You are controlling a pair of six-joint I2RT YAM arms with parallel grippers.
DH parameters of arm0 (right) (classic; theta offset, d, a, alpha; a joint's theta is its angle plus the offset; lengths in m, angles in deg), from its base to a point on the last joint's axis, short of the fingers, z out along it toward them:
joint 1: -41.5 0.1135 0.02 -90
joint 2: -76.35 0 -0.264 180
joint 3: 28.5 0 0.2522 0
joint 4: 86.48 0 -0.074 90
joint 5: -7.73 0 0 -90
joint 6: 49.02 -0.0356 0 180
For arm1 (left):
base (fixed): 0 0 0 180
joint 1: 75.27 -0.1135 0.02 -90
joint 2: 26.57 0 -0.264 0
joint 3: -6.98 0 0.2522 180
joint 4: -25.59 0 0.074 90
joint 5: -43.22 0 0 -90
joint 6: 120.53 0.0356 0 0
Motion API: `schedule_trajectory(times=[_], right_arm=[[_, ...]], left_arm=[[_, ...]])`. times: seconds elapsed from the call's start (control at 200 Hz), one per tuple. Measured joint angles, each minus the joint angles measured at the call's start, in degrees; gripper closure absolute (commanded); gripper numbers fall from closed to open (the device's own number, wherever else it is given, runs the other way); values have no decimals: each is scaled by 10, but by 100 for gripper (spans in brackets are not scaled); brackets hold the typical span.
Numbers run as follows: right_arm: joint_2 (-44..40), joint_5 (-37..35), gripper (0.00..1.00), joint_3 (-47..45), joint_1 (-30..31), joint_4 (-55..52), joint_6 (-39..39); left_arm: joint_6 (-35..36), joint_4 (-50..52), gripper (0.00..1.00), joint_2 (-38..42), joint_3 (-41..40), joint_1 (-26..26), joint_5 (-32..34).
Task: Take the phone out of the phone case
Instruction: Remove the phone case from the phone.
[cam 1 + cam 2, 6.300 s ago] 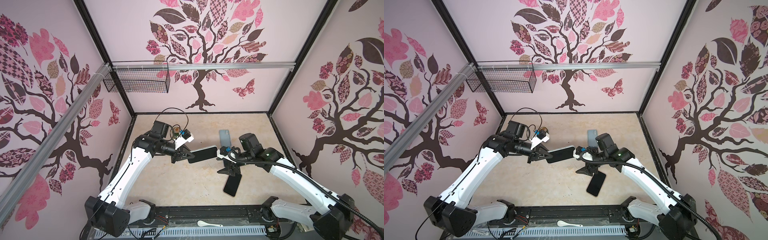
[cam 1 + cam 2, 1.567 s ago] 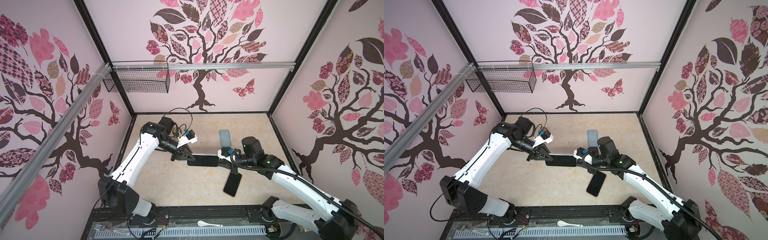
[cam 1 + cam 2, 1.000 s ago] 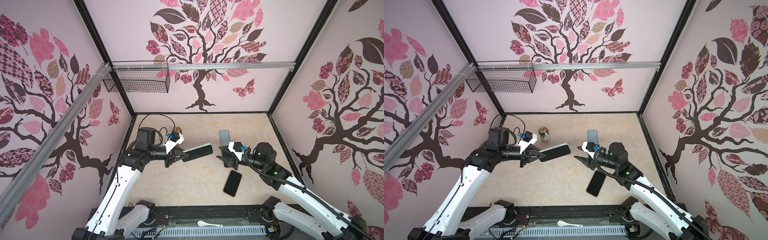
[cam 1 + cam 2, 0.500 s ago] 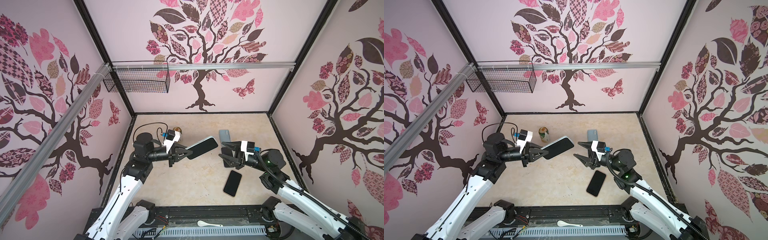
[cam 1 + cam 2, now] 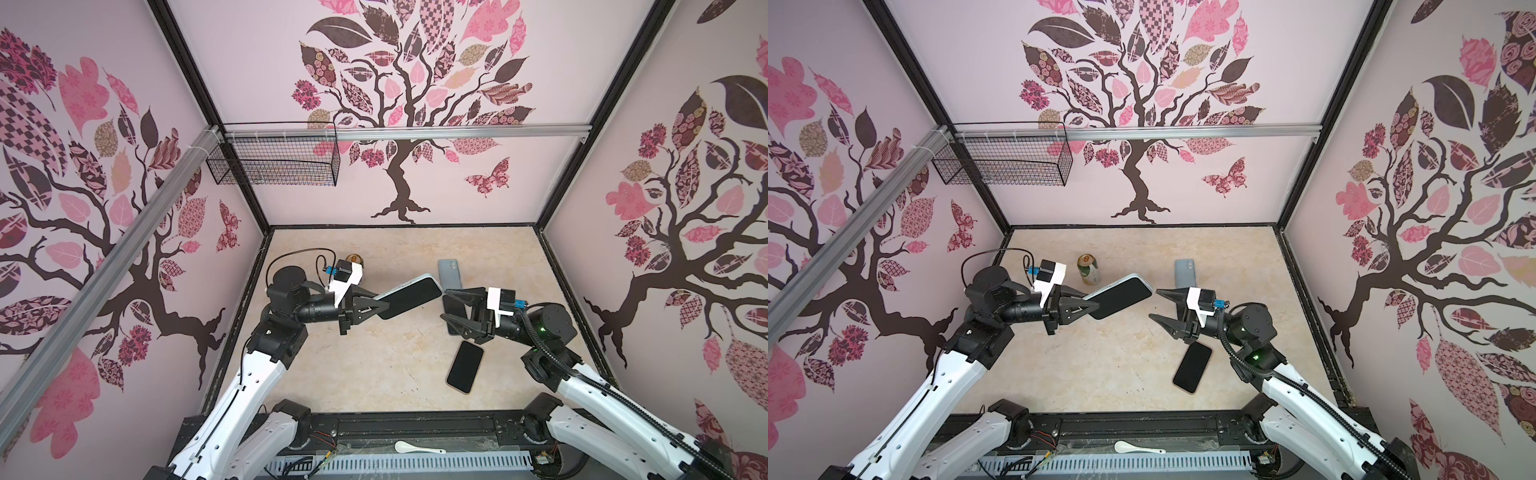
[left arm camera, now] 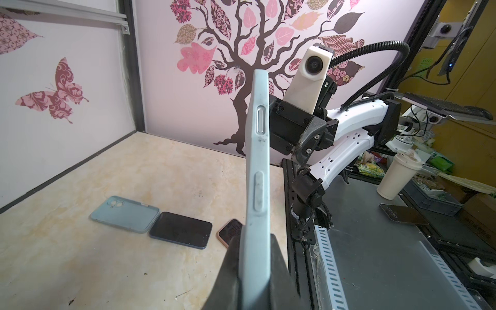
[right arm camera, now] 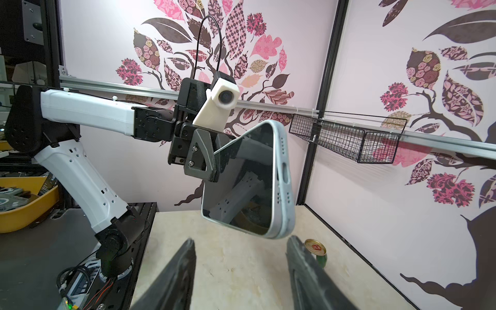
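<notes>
- The bench (image 5: 374, 374) is pale, with a stone look.
- An empty blue case (image 5: 449, 274) lies flat near the back.
- A dark phone (image 6: 180, 233) lies just beside it.
- A black phone (image 5: 465, 366) lies nearer the front.
- A can (image 5: 1087, 269) stands upright.

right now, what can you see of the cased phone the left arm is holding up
The cased phone is a dark glossy slab in a pale blue, rubbery-looking case with side buttons and bottom port cutouts. The left end effector is shut on one end, holding it tilted in the air above the table, touching nothing else.
</notes>
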Motion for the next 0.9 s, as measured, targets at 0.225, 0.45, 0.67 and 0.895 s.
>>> schedule_trajectory(times=[0.225,0.45,0.67,0.895], right_arm=[[9,15,43,0,0,2,-4],[20,19,44,0,0,6,-14],[20,18,44,0,-1,8,-23],[13,8,44,0,-1,9,-21]], left_arm=[[0,-2,100,-1,0,5,-1],[1,-7,100,-11,0,8,-6],[8,-7,100,-15,0,9,-7],[12,-7,100,-5,0,14,20]])
